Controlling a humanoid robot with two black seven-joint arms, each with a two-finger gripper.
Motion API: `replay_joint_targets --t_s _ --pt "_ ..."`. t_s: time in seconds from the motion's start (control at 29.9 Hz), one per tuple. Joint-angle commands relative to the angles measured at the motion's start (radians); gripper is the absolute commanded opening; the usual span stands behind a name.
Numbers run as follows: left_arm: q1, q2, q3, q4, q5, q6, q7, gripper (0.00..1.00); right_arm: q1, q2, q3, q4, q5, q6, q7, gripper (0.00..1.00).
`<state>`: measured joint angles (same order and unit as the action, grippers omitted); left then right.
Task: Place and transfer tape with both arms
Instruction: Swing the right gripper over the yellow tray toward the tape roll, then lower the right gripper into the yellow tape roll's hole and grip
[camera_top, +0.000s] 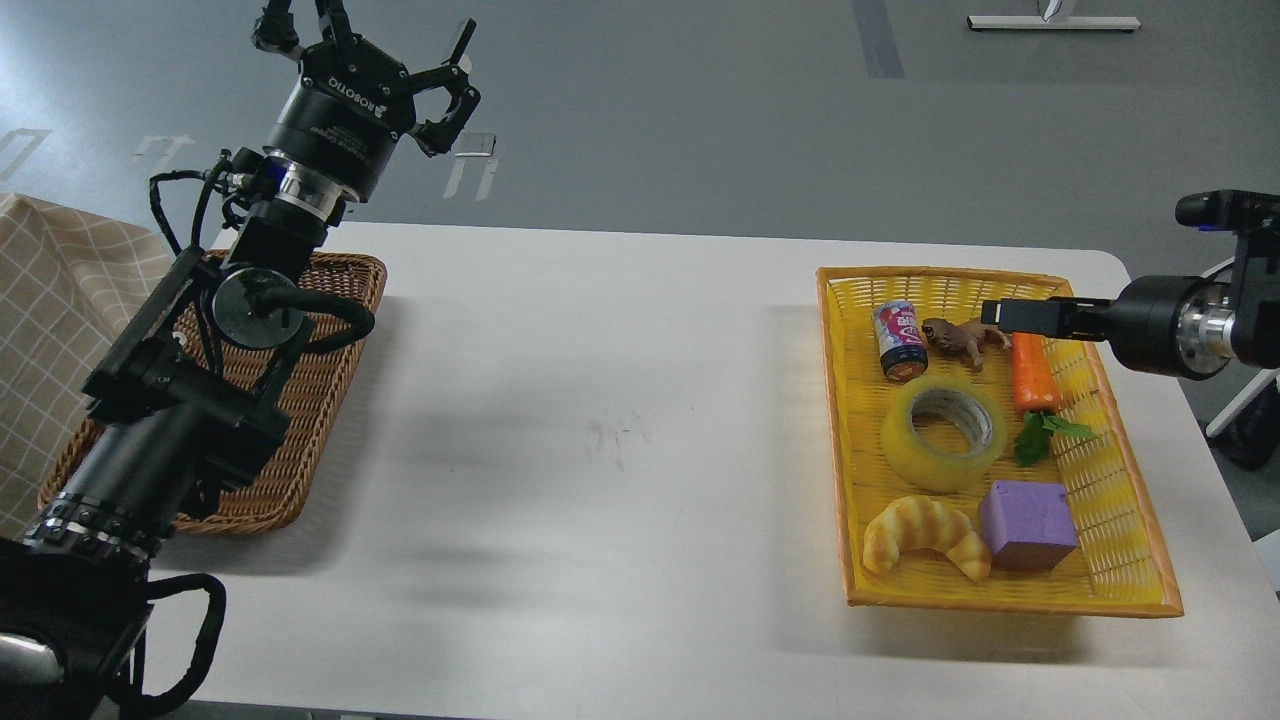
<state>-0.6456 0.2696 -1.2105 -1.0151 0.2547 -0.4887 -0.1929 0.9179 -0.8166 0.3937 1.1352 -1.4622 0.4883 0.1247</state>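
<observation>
On the white tabletop (620, 400), our yellow plastic basket (1110, 590) holds the translucent yellow tape roll (942, 432), lying flat between a small printed can (900, 340), an orange toy carrot (1034, 372), a croissant (925, 535) and a purple block (1028, 524). Our left end effector (365, 35), lettered ROBOTIQ, spreads wide above the brown wicker basket (300, 440). Our right end effector (1010, 312) hovers over the carrot, edge-on; we cannot tell its opening.

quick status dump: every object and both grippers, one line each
tape: flat in yellow basket, ungrasped
can: on its side
carrot: lying, leaves toward me
croissant: lying beside purple block
wicker basket: contents hidden behind arm
left gripper: open, raised
right gripper: edge-on above yellow basket, opening unclear
</observation>
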Motion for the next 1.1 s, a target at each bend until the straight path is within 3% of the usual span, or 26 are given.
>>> replay_joint_targets --t_s 0.0,0.23,1.07 --pt "-0.002 0.0 0.0 0.0 0.0 0.0 0.0 0.98 0.003 0.001 -0.053 0.0 -0.018 0.0 0.0 0.99" --pt "-0.003 -0.003 0.0 0.0 0.0 0.0 0.001 0.98 0.006 0.013 -0.134 0.0 -0.029 0.0 -0.005 0.98" --pt "-0.003 -0.006 0.0 0.001 0.0 0.0 0.0 0.98 -0.004 0.105 -0.15 -0.057 -0.135 0.0 -0.007 0.95"
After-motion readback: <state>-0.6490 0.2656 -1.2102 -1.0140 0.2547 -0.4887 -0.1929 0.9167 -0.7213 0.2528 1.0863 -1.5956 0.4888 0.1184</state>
